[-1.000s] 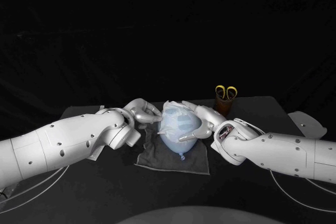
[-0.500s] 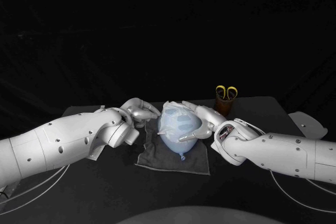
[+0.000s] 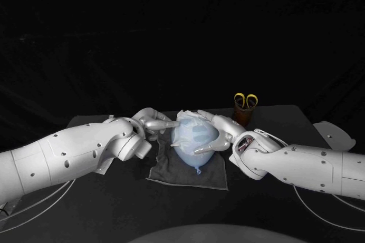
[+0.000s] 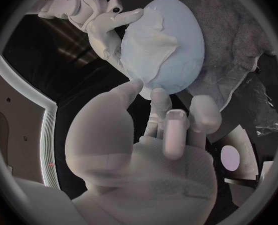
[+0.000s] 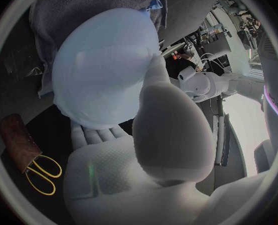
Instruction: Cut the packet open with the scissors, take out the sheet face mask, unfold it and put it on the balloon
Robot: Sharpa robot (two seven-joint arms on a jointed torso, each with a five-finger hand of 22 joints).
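The white sheet face mask (image 3: 188,123) is covering the pale blue balloon (image 3: 194,152) on the dark grey cloth (image 3: 171,170). The right hand (image 3: 219,131) is cupping its right side; the left hand (image 3: 153,123) is touching its left.

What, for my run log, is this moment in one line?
mask: on balloon | left hand: touches balloon | right hand: cups balloon | scissors: in holder

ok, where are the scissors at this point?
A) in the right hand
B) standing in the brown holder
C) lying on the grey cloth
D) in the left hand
B: the yellow-handled scissors stand in the brown holder towards the back of the table, apart from the right hand, which cups the balloon.
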